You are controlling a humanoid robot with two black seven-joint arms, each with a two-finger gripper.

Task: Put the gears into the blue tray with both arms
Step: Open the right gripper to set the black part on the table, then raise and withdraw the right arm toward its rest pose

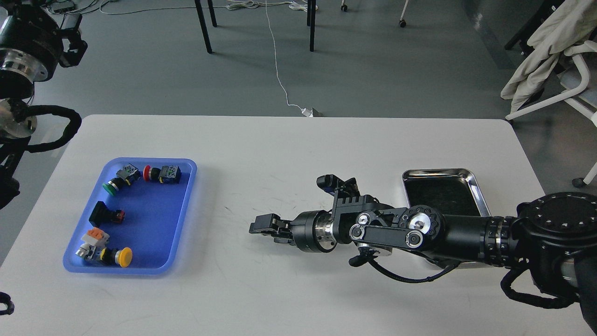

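My right arm (419, 233) reaches in from the right edge, stretched low across the white surface (289, 154), and its gripper (255, 227) points left toward the blue tray (186, 205). The gripper is dark and seen from the side, its fingers parted, but I cannot tell whether anything sits between them. I cannot make out any gears from here.

The blue tray lies well apart from my right gripper, off to its left, with bare surface between the two. Inside it, at the far end, a green-capped push button (112, 187) and a red-capped one (148, 173) lie on their sides. Nearer the middle sits a black switch block with a red tip (105, 213). At the near end lies a yellow-capped button (122, 257), just beside a small part with an orange top (95, 235).

Behind my right gripper, toward the right, the shiny steel tray (475, 186) with its dark inside sits partly under my forearm.

My left arm (28, 60) is raised at the top left corner, off the surface. Its gripper (73, 46) is small and dark there, and I cannot tell how its fingers stand.
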